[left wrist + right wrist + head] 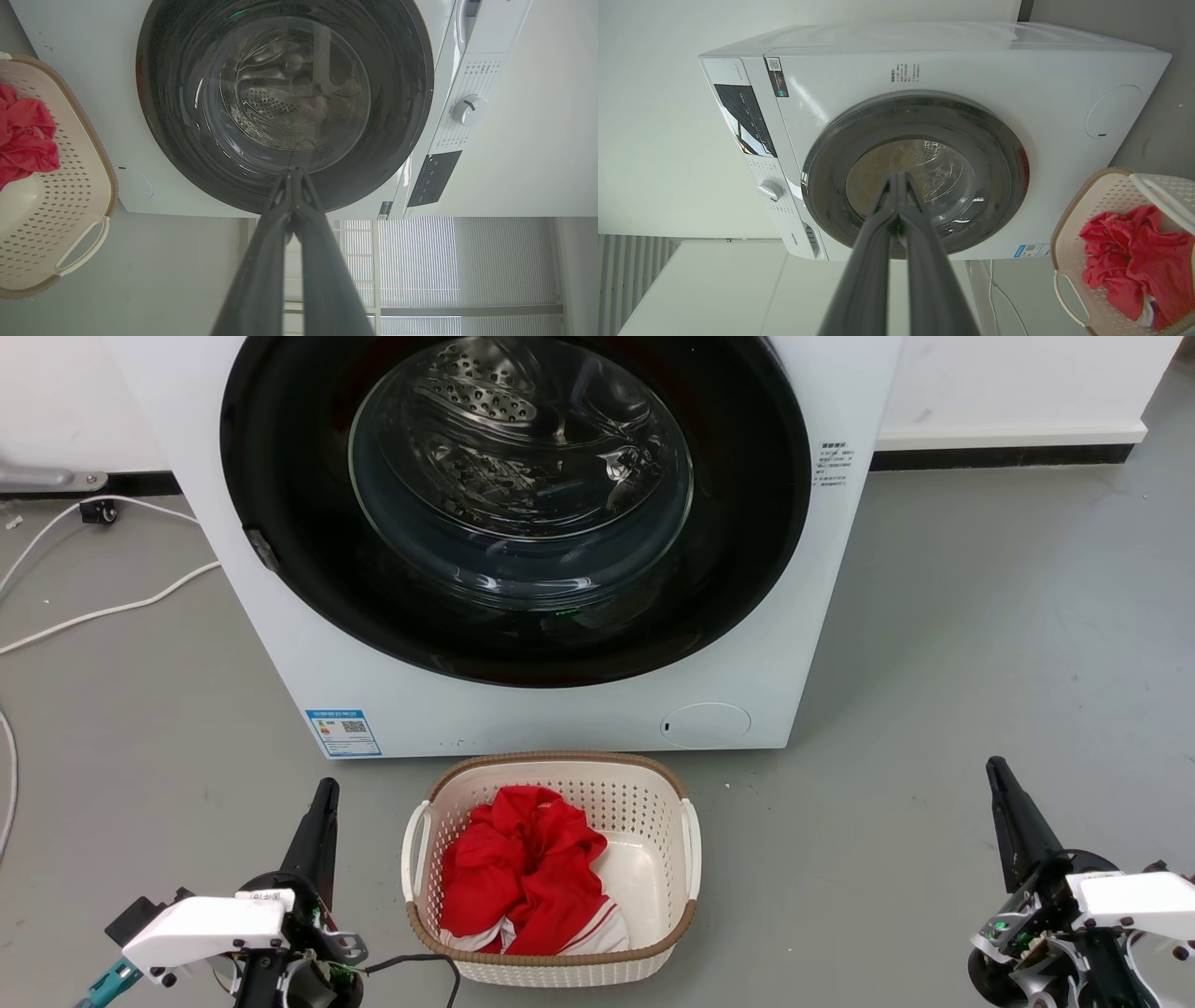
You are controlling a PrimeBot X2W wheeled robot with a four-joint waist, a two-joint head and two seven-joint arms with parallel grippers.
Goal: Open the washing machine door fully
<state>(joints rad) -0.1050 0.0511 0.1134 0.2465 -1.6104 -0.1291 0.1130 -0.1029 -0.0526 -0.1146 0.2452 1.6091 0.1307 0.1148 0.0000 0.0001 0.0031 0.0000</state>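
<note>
Door: the washing machine door [518, 499] is seen shut, set flush in the front of the washing machine [523, 723]. It lies ahead of both claws' tips and well apart from them.
Left claw: the left claw [327, 791] is clenched on nothing. In its wrist view the two fingers are pressed together up to the tip [292, 173], and the door [285, 102] is seen beyond them.
Right claw: the right claw [997, 770] is likewise clenched and empty. Its closed tips [899, 178] are seen against the door glass [945, 170].
Between the claws: a laundry basket [551, 767] is stood on the floor, nearer the left claw, with a red cloth [523, 868] heaped in it.
Added by the wrist views: the machine's control panel and its white dial [468, 109] [770, 190] are shown above the door.
Added by the head view: a blue label [343, 733] is seen ahead of the left claw, and a white cable [112, 611] on the floor further out on that claw's side.
</note>
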